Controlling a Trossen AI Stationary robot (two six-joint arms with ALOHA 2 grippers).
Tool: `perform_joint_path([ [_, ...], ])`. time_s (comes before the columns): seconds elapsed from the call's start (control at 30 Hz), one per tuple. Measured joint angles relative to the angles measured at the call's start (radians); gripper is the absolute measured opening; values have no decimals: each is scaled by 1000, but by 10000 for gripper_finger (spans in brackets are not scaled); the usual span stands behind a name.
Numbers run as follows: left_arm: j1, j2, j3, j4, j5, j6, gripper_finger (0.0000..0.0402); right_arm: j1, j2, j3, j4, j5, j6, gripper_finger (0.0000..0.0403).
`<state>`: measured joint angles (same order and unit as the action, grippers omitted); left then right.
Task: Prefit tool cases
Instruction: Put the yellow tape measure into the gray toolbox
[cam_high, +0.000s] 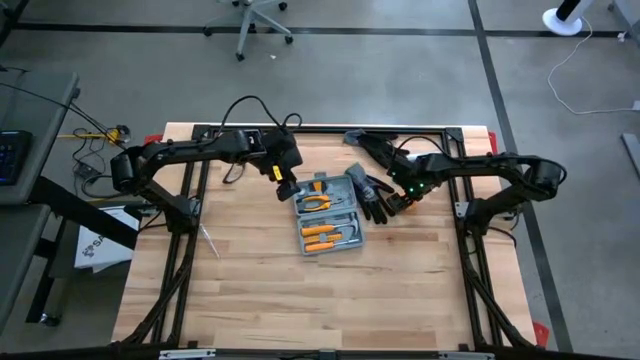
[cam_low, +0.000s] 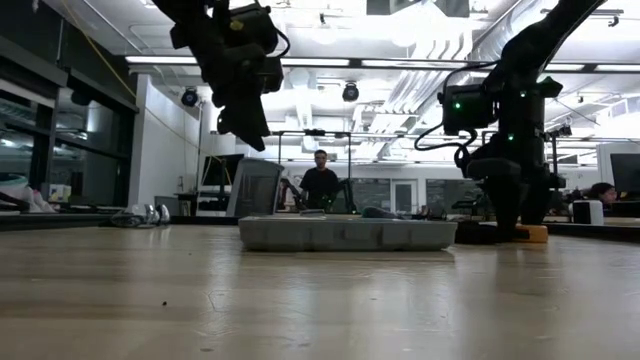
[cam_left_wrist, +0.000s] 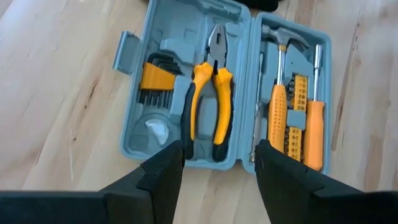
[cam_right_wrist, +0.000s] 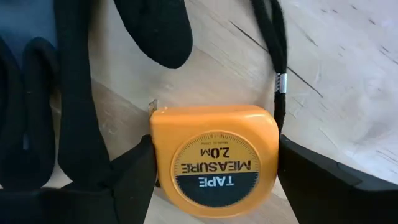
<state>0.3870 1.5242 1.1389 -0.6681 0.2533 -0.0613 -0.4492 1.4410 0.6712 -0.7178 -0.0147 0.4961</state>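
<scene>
Grey-blue rigid plastic tool case (cam_high: 328, 218) lies open mid-bench, judged stiff, smooth and weighty with steel tools, best gripped at a rim wall; left tool (cam_high: 286, 188) hovers half open above it, right tool (cam_right_wrist: 214, 163) straddles tape measure (cam_right_wrist: 216, 158), spread wide.

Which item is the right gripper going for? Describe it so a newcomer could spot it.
Start at the open grey-blue tool case mid-table, then go to the black work gloves on its right-arm side. Just past them, between the right gripper's open fingers, lies the tape measure: the only round-faced orange thing outside the case.
</scene>
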Motion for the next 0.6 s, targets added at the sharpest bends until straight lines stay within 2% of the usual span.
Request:
perform_joint_path([
  [0.23, 15, 0, 0, -10, -1, 4, 182, 0, -1, 0, 0, -6, 1, 257],
  [0.37, 26, 0, 0, -13, -1, 9, 182, 3, -1, 0, 10, -21, -5, 257],
  [0.6, 27, 0, 0, -19, -1, 12, 182, 17, -4, -54, 92, -22, 45, 301],
])
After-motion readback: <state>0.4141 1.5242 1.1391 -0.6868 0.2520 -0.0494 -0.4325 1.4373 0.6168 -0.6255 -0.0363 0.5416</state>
